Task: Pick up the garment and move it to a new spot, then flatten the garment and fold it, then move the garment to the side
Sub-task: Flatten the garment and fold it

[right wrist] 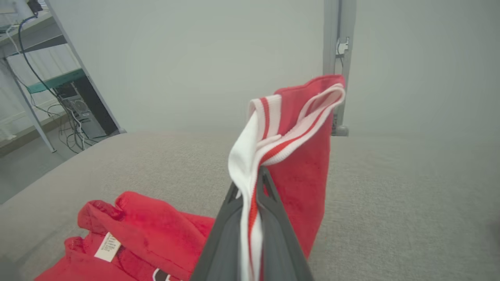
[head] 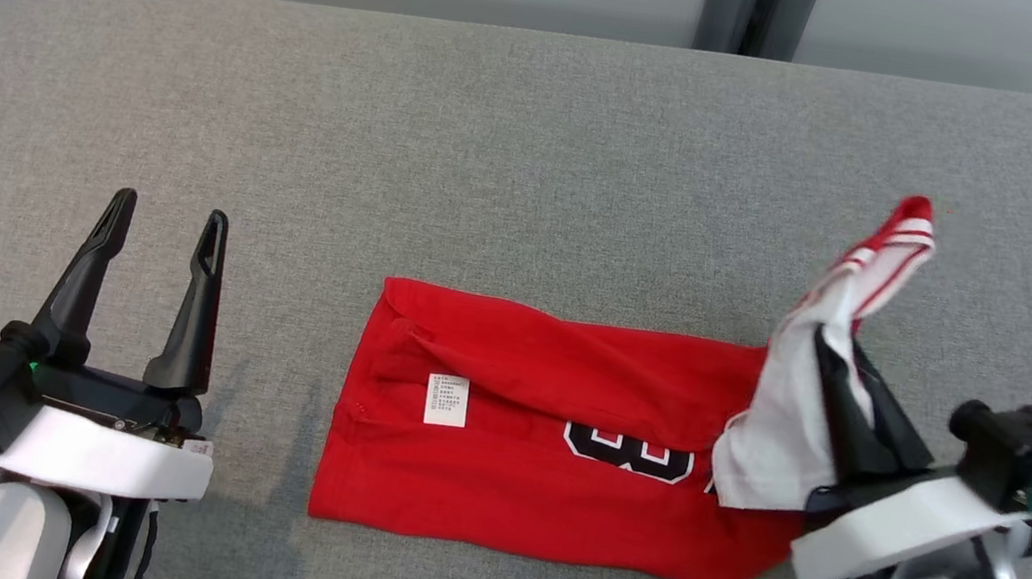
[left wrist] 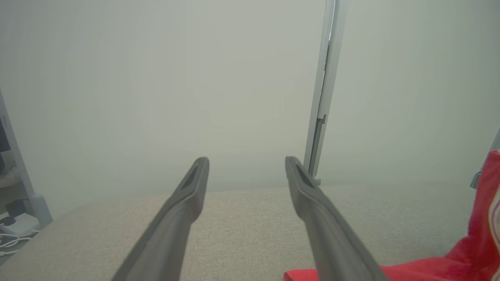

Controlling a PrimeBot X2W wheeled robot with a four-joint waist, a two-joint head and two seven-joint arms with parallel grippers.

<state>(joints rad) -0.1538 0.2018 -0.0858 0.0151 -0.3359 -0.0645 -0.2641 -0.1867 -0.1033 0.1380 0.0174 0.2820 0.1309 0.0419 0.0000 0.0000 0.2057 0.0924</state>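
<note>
The red garment (head: 536, 434) lay on the grey counter (head: 499, 126), looking soft, light and limp. The right tool (head: 844, 361) was clenched on its striped white trim, held above the counter; that ribbed edge seemed the firmest hold. The left tool (head: 172, 209) stood released, well apart.

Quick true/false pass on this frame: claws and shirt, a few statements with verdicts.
1. The right claw is shut on the red shirt's striped trim. True.
2. The left claw grips the shirt. False: it stands open, apart from the shirt, on its left.
3. A white tag shows on the shirt. True.
4. The whole shirt hangs clear of the table. False: most of it lies on the table; its right end is raised.
</note>
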